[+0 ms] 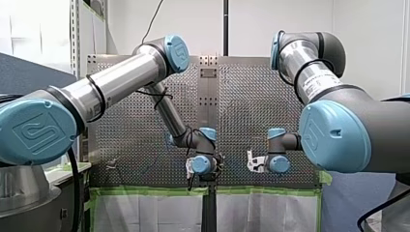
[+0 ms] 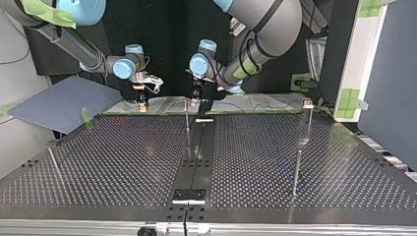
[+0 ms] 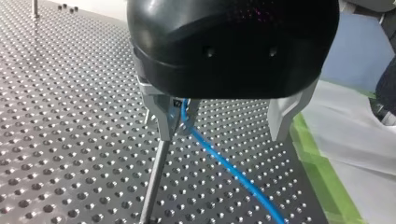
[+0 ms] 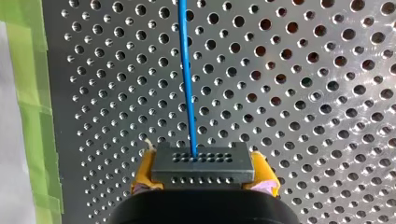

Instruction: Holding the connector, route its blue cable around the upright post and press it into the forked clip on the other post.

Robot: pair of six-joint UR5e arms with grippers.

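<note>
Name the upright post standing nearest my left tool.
The thin middle post, right beside my left tool; the other posts stand far off toward the top view's sides.

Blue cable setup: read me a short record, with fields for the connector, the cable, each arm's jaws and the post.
connector: grey perforated block, clamped in right jaws between yellow pads
cable: blue cable, leaves the connector straight ahead over the perforated metal table
left jaws: open, metal fingers wide apart, cable passing between them close to one finger
post: thin metal post under left jaws, cable at its head
clip seating: cannot tell
</note>
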